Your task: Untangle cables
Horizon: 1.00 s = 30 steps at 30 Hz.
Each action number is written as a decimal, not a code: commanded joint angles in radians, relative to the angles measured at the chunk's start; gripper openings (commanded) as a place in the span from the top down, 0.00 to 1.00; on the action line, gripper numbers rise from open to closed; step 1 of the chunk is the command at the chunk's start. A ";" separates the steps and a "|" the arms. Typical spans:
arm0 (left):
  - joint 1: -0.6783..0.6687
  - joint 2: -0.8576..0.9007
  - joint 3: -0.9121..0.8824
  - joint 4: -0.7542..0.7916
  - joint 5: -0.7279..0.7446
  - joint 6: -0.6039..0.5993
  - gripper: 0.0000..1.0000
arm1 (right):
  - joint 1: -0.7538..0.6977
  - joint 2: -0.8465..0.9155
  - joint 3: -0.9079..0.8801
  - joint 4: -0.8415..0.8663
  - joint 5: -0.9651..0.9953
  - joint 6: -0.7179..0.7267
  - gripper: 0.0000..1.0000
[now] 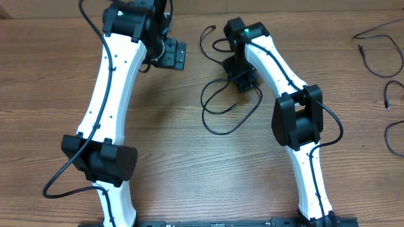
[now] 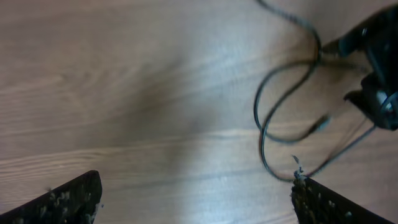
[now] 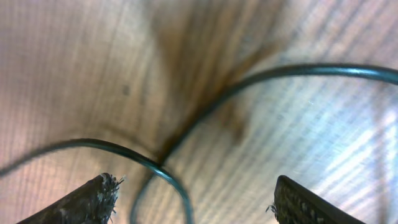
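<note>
A tangle of thin black cables (image 1: 222,108) lies in loose loops on the wooden table (image 1: 170,132) at centre, with a strand running up past the right arm's wrist. My right gripper (image 1: 243,78) hangs low over the top of the loops. In the right wrist view it is open (image 3: 193,190), and two cable strands (image 3: 163,163) cross on the table between its fingers. My left gripper (image 1: 172,55) is to the left of the tangle. It is open and empty (image 2: 196,190), and its view shows the loops (image 2: 273,124) at the upper right.
More thin black cables lie at the far right of the table: one curvy strand (image 1: 377,52) at the top and another (image 1: 390,135) by the right edge. The right gripper's black body (image 2: 376,81) shows in the left wrist view.
</note>
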<state>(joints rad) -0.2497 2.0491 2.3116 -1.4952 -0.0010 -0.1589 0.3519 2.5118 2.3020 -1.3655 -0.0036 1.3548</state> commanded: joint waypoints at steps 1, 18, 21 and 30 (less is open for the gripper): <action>0.062 -0.010 0.155 -0.013 -0.060 -0.048 0.03 | -0.005 0.005 0.024 0.029 0.037 -0.002 0.19; 0.182 -0.011 0.325 -0.159 0.005 -0.039 0.04 | 0.012 0.082 0.020 0.072 0.044 0.002 0.15; 0.182 -0.011 0.325 -0.166 0.005 -0.039 0.04 | 0.019 0.100 0.015 0.048 0.044 0.002 0.15; 0.182 -0.011 0.325 -0.181 0.006 -0.028 0.04 | 0.076 0.102 -0.025 0.067 0.052 0.002 0.16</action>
<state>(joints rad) -0.0639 2.0495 2.6171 -1.6730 -0.0071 -0.1921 0.3931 2.5706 2.3085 -1.3087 0.0486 1.3533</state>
